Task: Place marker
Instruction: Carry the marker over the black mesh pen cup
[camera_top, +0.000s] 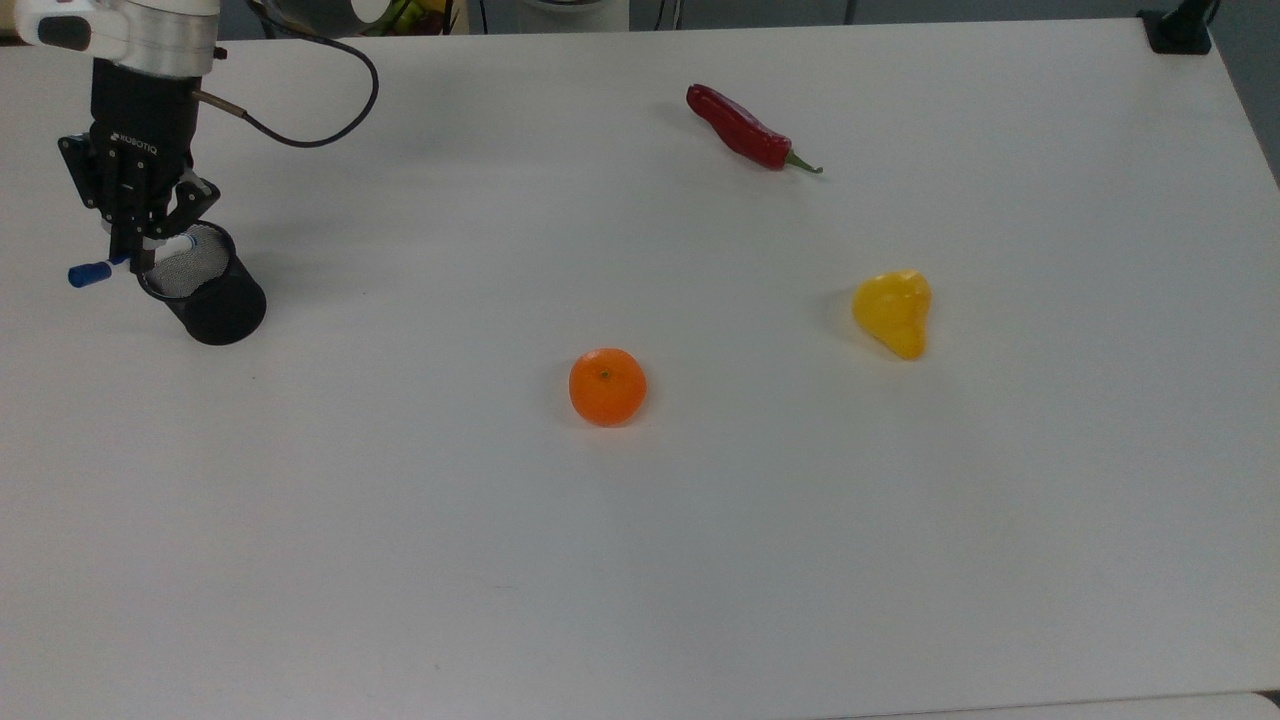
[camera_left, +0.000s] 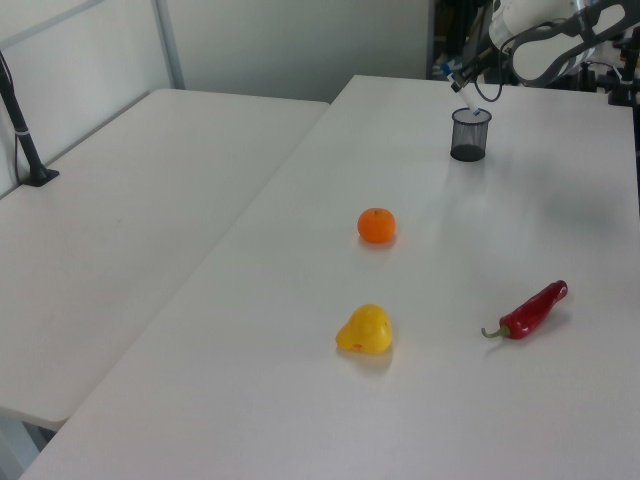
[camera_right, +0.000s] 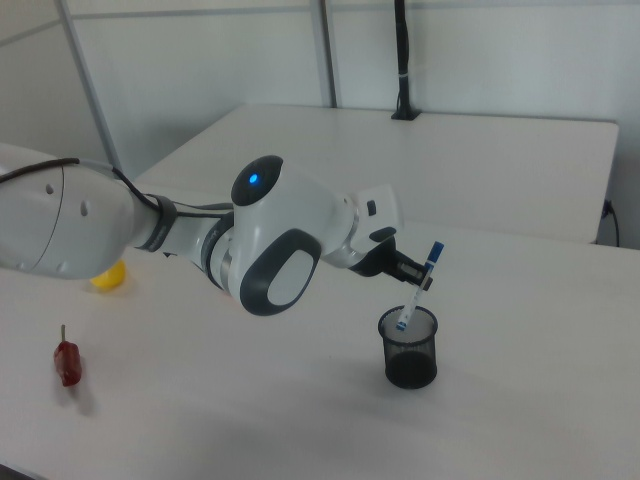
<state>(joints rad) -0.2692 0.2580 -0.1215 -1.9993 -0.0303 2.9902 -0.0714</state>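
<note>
1. Gripper (camera_top: 138, 256) at the top view's far left, its two fingers closed on the marker (camera_top: 128, 258) partway along the white barrel, which it holds off the table (camera_top: 700, 560).
2. Marker's blue cap (camera_top: 89, 273) sticks out toward the top view's left, past the mesh pen cup (camera_top: 205, 290); the other end lies over the cup's rim.
3. Right view shows the marker (camera_right: 418, 288) tilted, cap uppermost, with its lower tip at the mouth of the upright black cup (camera_right: 409, 346).
4. Orange (camera_top: 607, 386) sits near the table's middle in the top view, well apart from the cup.
5. Red chili (camera_top: 745, 128) lies toward the far edge, right of the orange.
6. Yellow pepper (camera_top: 893, 311) rests further to the top view's right, below the chili.
</note>
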